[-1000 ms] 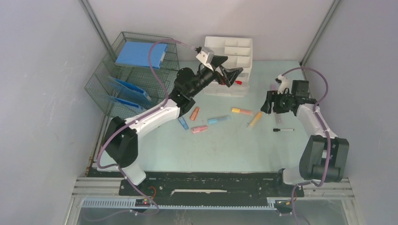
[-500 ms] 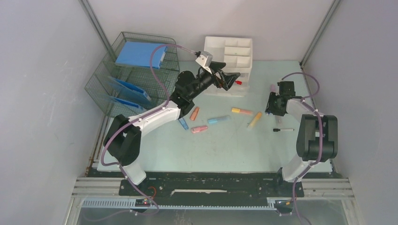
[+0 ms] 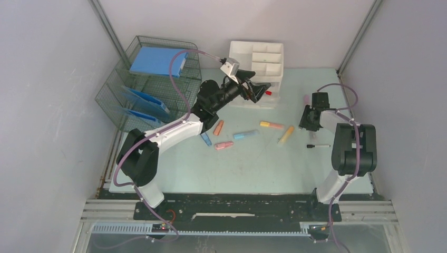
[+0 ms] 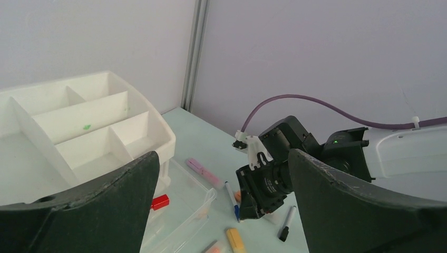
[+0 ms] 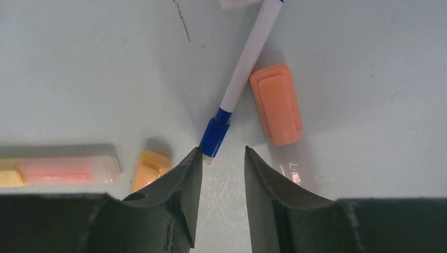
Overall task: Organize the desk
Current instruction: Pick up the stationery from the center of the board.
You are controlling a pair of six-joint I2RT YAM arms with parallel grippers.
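The pale mint desk point(image 3: 253, 163) carries scattered pens and highlighters. My right gripper point(image 5: 224, 153) points down at a slant at it, jaws narrowly open with bare desk between them. The blue cap point(image 5: 215, 136) of a white pen point(image 5: 248, 58) touches the left fingertip. An orange piece point(image 5: 275, 103) lies beside the pen. From above, this gripper point(image 3: 307, 122) is at the right of the desk. My left gripper point(image 3: 258, 87) hangs wide open and empty over a clear tray point(image 4: 184, 216) holding a red block point(image 4: 159, 202).
A white divided organizer point(image 3: 258, 55) stands at the back; a wire rack point(image 3: 153, 79) with blue folders is at back left. Several highlighters lie mid-desk, among them a yellow one point(image 3: 286, 135) and a pink one point(image 3: 224, 145). A black marker point(image 3: 318, 146) lies near the right arm.
The right arm folded up and brought its gripper down over the blue-capped pen, with its jaws narrowing. The left gripper shifted slightly and stayed wide open.
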